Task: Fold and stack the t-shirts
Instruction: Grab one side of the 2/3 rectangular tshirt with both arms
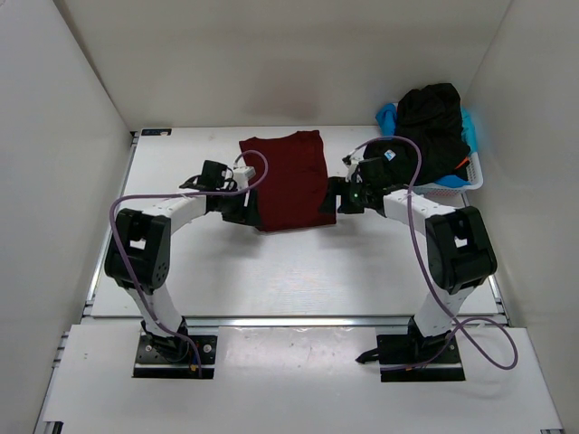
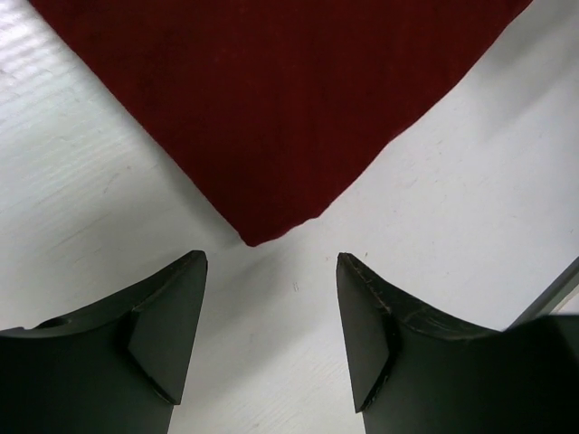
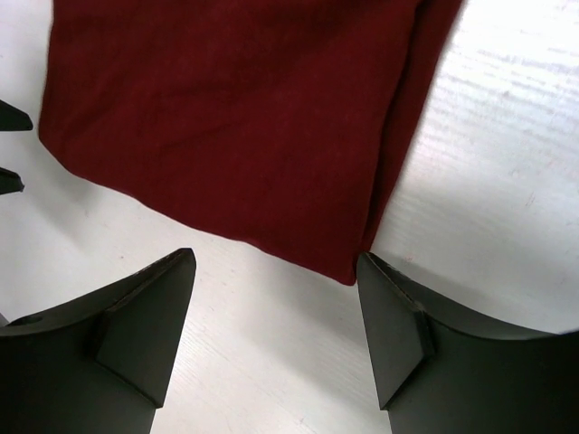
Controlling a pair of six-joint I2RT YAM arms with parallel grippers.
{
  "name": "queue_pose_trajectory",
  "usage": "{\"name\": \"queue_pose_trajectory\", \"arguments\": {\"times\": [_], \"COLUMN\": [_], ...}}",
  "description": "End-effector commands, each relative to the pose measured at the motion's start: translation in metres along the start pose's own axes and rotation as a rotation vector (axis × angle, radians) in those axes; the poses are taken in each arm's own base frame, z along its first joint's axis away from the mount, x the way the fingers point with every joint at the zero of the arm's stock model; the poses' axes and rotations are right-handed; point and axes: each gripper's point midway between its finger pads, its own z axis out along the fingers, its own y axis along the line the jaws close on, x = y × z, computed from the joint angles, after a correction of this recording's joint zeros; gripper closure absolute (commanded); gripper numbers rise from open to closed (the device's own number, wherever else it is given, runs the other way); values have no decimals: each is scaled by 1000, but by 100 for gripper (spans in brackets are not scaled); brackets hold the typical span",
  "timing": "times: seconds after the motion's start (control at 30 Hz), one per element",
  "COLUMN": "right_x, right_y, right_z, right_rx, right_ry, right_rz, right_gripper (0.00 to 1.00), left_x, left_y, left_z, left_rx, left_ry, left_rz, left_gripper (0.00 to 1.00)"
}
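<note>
A dark red t-shirt (image 1: 288, 179) lies folded into a flat rectangle on the white table, toward the back centre. My left gripper (image 1: 249, 210) is at its near left corner, open and empty. In the left wrist view that corner of the dark red t-shirt (image 2: 271, 108) points at the gap of the left gripper (image 2: 271, 262), just short of it. My right gripper (image 1: 333, 201) is at the near right corner, open. In the right wrist view the dark red t-shirt (image 3: 235, 117) ends just ahead of the right gripper (image 3: 276, 258), with nothing between the fingers.
A white lattice basket (image 1: 463, 179) stands at the back right, heaped with a black t-shirt (image 1: 434, 117) over a light blue one (image 1: 387, 116); a sliver of orange (image 1: 464, 163) shows at its side. White walls enclose the table on three sides.
</note>
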Motion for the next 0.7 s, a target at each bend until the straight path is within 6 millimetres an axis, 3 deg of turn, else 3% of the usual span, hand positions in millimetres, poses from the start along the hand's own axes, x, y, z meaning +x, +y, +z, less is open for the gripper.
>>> {"name": "queue_pose_trajectory", "arguments": {"times": [0.0,0.03,0.17,0.43,0.53,0.67], "right_x": [2,1,-1,13,9,9], "right_y": [-5,-6,-5,3,5,8], "right_z": [8,7,9,21,19,19], "right_rx": [-11,-6,-27,-60,-68,-77], "right_ry": [-10,-16,-22,18,6,4], "right_rz": [14,18,21,28,31,31], "right_gripper": [30,31,31,33,33,34], "left_x": [-2,4,-6,-6,4,0], "left_y": [-22,-23,-24,-13,-2,0], "left_z": [-3,2,12,28,26,23], "left_rx": [51,49,54,-16,-50,-14], "left_ry": [-24,-13,-49,-44,-17,-43], "left_rz": [57,58,49,69,80,40], "left_gripper": [30,30,30,30,30,30]}}
